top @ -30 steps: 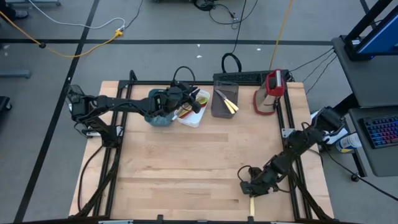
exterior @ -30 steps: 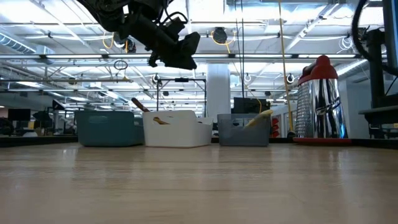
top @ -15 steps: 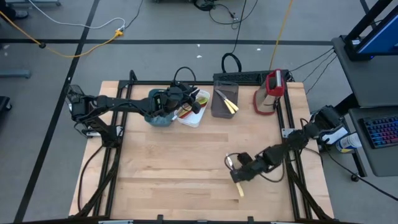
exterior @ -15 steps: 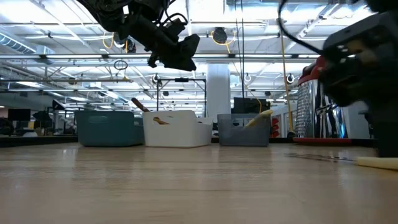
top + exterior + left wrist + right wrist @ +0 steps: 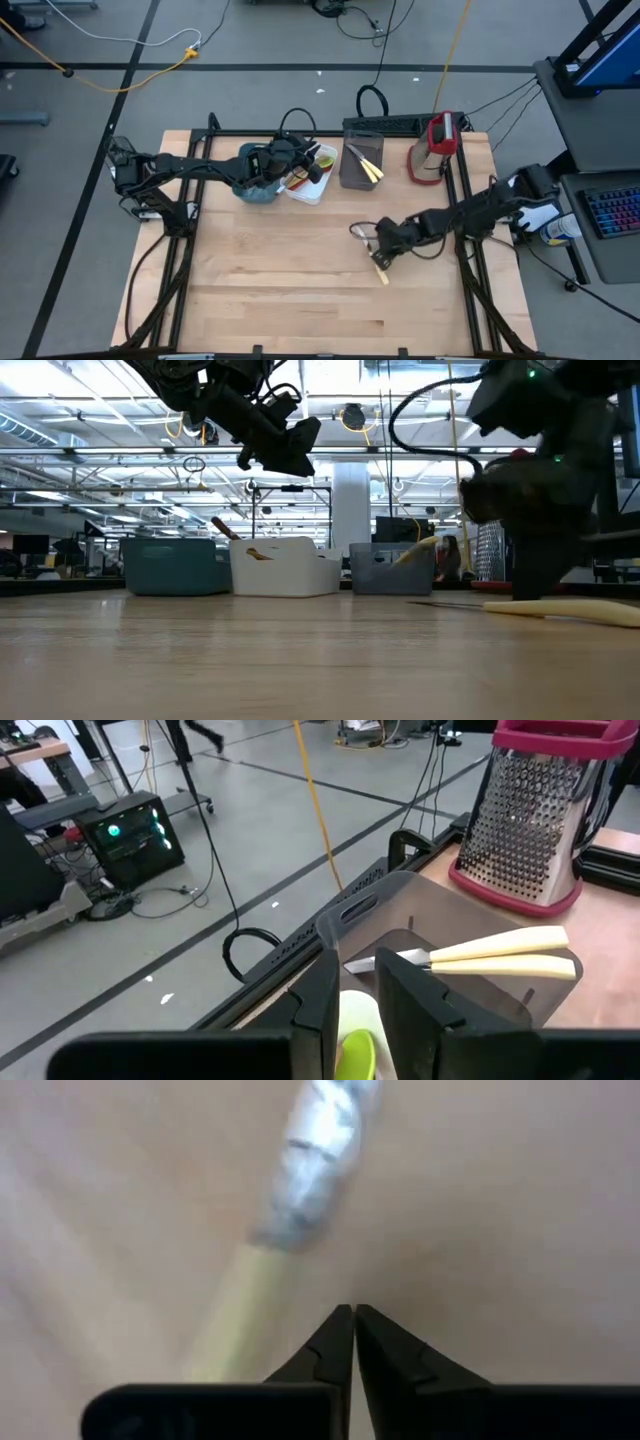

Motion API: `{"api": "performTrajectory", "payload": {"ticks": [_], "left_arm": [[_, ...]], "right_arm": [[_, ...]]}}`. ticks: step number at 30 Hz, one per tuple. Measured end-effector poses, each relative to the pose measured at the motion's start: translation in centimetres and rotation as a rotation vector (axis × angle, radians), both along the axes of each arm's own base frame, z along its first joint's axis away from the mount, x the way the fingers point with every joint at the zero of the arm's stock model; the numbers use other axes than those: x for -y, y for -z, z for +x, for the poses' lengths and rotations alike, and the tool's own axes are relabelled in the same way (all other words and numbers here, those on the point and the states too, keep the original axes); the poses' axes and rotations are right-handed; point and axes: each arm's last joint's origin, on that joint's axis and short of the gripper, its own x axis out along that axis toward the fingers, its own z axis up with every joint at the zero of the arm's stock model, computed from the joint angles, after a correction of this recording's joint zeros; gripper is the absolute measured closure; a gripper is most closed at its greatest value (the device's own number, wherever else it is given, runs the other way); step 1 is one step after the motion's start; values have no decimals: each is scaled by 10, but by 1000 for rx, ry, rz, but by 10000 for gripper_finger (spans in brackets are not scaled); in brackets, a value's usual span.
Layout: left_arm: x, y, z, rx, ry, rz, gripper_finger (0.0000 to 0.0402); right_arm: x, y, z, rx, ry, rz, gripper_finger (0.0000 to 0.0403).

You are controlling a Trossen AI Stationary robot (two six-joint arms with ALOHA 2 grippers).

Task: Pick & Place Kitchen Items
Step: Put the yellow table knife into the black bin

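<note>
the right gripper [image 5: 380, 250] is low over the wooden desk [image 5: 280, 290], right of its middle, with the right arm reaching in from the desk's right edge. in the right wrist view its jaws are pressed fully together, tip against tip, and nothing is between them; a pale-handled knife [image 5: 290, 1190] lies on the desk just beside the closed tips, cream handle nearer and silvery blade farther. from above the same knife [image 5: 381, 272] lies flat on the desk just beside that gripper, on its near side, and at desk height its pale handle [image 5: 570, 610] rests on the surface below the dark gripper body. farther back, along the far edge of the desk, stands a row of containers: a teal tray [image 5: 258, 190] at left, a white tray [image 5: 312, 188] holding several coloured utensils beside it, then a grey-brown tray [image 5: 360, 166] with two more pale-handled knives [image 5: 500, 955] lying inside, and a box grater with a red top [image 5: 437, 140] at the right end. the left gripper [image 5: 268, 168] hangs above the teal and white trays, well off the desk; the left wrist view shows its jaws a narrow gap apart, holding nothing, with a yellow-green utensil in the white tray visible through the gap.
</note>
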Motion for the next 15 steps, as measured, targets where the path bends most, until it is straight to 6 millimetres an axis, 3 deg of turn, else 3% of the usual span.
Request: {"api": "performTrajectory", "payload": {"ticks": [8, 15], "left_arm": [[0, 1, 0, -14, 0, -5, 330], [1, 6, -2, -45, -7, -31, 330]], "right_arm": [[13, -24, -3, 104, -34, 8, 317], [-9, -33, -1, 201, -90, 110, 250]]}}
